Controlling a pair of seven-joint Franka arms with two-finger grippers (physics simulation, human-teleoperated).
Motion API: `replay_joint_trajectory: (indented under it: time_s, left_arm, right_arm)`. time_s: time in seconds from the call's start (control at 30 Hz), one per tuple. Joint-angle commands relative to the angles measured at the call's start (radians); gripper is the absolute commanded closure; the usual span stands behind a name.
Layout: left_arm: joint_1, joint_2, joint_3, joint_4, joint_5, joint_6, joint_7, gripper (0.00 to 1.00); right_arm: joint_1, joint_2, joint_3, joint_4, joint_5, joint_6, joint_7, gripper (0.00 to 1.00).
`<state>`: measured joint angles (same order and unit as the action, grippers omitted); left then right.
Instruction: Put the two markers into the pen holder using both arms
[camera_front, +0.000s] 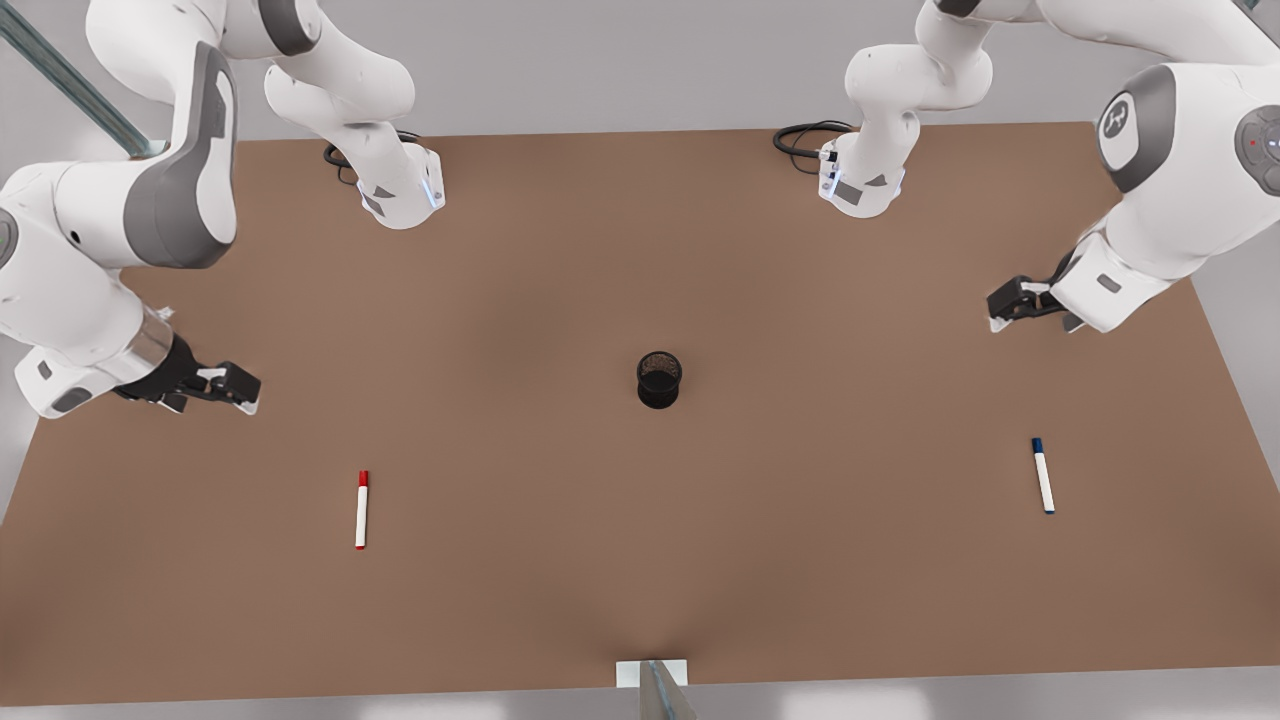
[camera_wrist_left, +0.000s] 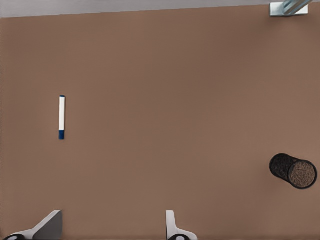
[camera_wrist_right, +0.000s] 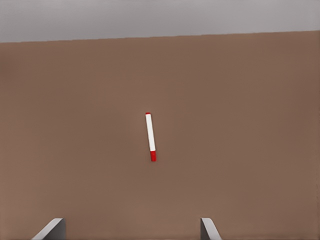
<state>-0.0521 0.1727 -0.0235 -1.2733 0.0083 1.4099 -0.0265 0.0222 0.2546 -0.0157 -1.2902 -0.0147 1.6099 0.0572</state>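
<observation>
The red-capped marker (camera_front: 361, 509) (camera_wrist_right: 150, 136) lies flat on the brown table (camera_front: 640, 560) toward the front view's left. My right gripper (camera_front: 243, 390) (camera_wrist_right: 131, 224) hovers open above and behind it, apart from it. On the front view's right lies the dark-blue-capped marker (camera_front: 1042, 475) (camera_wrist_left: 62, 117). My left gripper (camera_front: 1002, 306) (camera_wrist_left: 112, 217) hangs open behind that marker, holding nothing. The black mesh pen holder (camera_front: 659, 379) (camera_wrist_left: 293, 171) stands upright at the table's middle, between the two markers.
Both arm bases (camera_front: 405, 190) (camera_front: 860, 180) sit at the table's far edge with black cables (camera_front: 805, 135) beside them. A small white bracket with a metal bar (camera_front: 652, 676) (camera_wrist_left: 289, 7) sits at the near edge. Open table lies between markers and holder.
</observation>
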Motion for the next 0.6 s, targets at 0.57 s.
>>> replay_joint_trajectory:
  time_s: [0.57]
  left_arm:
    - [0.158,0.366,0.171,-0.319,-0.085,0.853,0.37,0.21]
  right_arm:
    - [0.002,0.595,0.036,0.003,0.002,0.651,-0.085,0.0]
